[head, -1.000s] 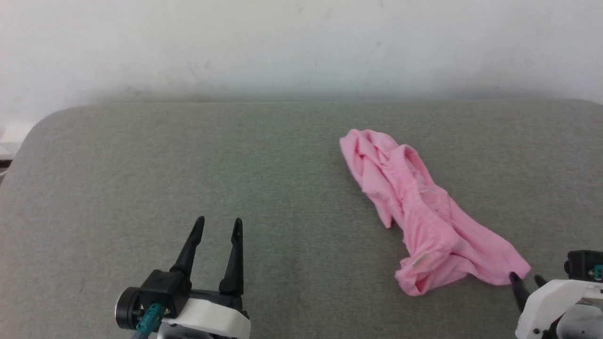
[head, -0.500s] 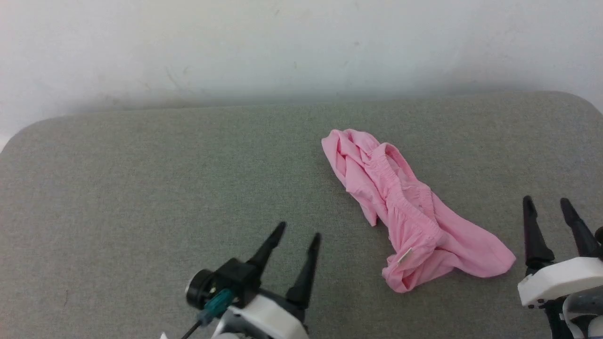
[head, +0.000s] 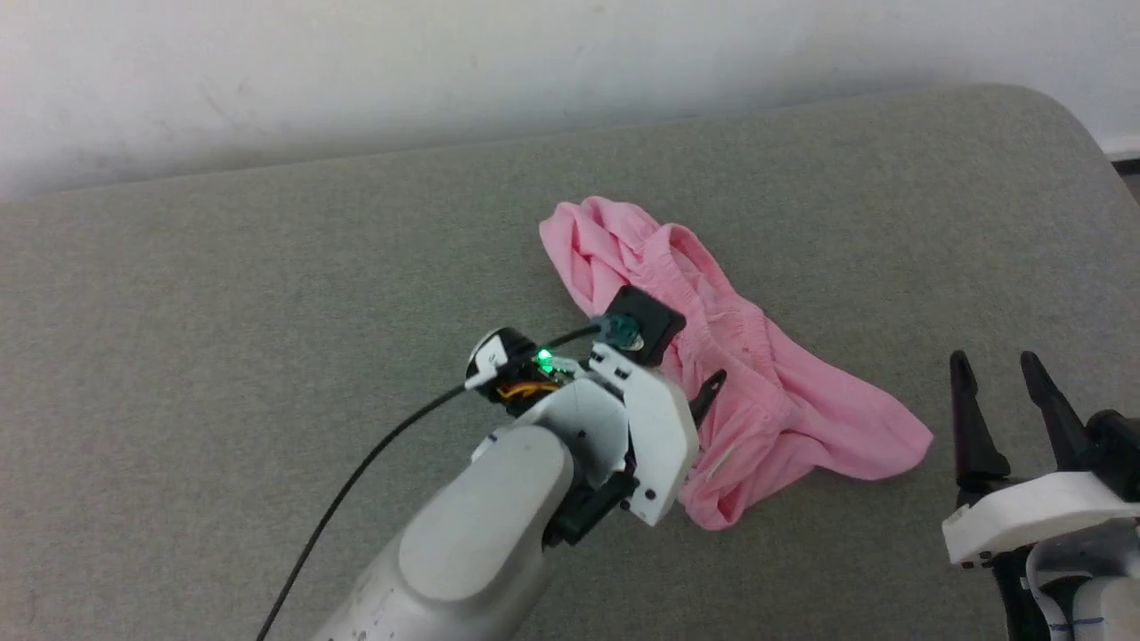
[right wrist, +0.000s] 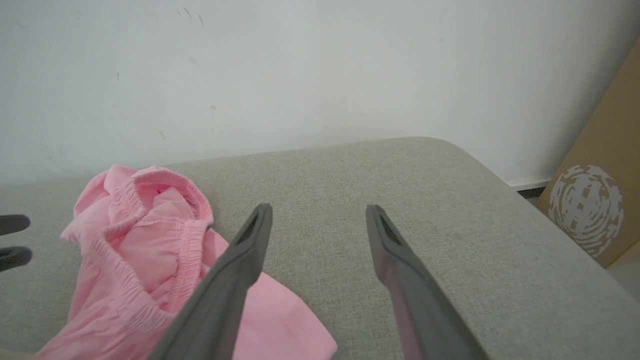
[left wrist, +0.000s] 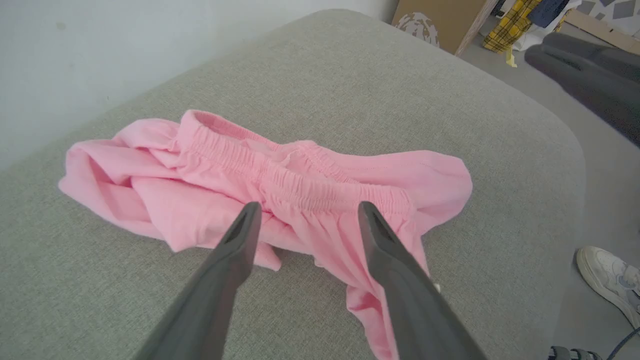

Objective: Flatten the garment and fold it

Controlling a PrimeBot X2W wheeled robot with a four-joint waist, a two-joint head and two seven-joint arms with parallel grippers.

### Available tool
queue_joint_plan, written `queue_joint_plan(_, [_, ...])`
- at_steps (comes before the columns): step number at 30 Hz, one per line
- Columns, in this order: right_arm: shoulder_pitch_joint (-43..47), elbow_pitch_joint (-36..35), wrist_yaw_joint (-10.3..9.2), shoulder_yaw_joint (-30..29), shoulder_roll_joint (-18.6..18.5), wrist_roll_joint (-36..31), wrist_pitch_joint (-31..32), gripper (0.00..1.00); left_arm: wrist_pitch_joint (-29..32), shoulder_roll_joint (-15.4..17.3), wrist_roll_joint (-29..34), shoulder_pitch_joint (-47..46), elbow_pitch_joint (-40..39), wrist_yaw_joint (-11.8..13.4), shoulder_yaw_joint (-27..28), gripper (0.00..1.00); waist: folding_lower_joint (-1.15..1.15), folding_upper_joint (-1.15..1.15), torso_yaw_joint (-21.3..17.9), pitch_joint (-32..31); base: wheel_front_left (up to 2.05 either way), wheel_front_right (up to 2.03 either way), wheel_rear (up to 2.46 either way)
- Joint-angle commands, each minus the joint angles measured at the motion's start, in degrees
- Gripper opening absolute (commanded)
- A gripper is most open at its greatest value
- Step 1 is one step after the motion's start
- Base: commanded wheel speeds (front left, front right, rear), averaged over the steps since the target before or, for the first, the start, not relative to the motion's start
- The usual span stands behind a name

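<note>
Grey padded worktop (head: 223,312) against a white wall (head: 356,71). The garment (head: 802,418) lies bunched on it. My left tool (left wrist: 308,207) hangs over the garment's middle, jaws wide apart, holding nothing. My right tool (head: 993,365) is just beside the garment's right end, likewise spread and empty.

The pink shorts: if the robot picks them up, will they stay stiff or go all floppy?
Probably floppy: the pink shorts lie crumpled in soft folds, so they would likely droop. They look thin, so likely light. The gathered waistband may stretch if pulled.
</note>
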Motion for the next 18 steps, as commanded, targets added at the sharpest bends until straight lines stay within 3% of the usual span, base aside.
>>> queue_joint_plan(1, [-0.9, 0.5, -0.05, 0.3, 0.2, 0.7, -0.6, 1.0, 1.4, 0.0, -1.1, -2.4, 1.3, 0.7, -0.7, 1.0, -0.01, 0.0, -4.0, 3.7, 0.0, 0.0, 0.0])
queue_joint_plan(7, [-1.9, 3.3, -0.05, 1.4, 0.2, 2.1, -2.5, 1.0, 6.4, 0.0, -2.5, -9.9, 7.9, 3.1, -3.2, 1.0, -0.01, 0.0, -6.9, 6.0, 0.0, 0.0, 0.0])
queue_joint_plan(16, [-3.2, 6.5, -0.05, 2.1, 0.2, 3.3, -4.8, 1.0, 8.5, 0.0, -3.7, -13.6, 15.0, 3.5, -5.7, 0.99, -0.01, 0.0, -8.1, 7.4, 0.0, 0.0, 0.0])
queue_joint_plan(17, [-3.3, 6.8, -0.05, 2.2, 0.2, 3.4, -4.9, 1.0, 8.2, 0.0, -4.1, -13.6, 15.2, 3.5, -5.9, 0.44, -0.01, 0.0, -7.9, 7.4, 0.0, 0.0, 0.0])
queue_joint_plan(18, [-3.3, 7.1, -0.05, 2.2, 0.2, 3.4, -5.1, 1.0, 7.9, 0.0, -4.5, -13.6, 15.3, 3.3, -6.2, 0.0, -0.01, 0.0, -7.6, 7.4, 0.0, 0.0, 0.0])
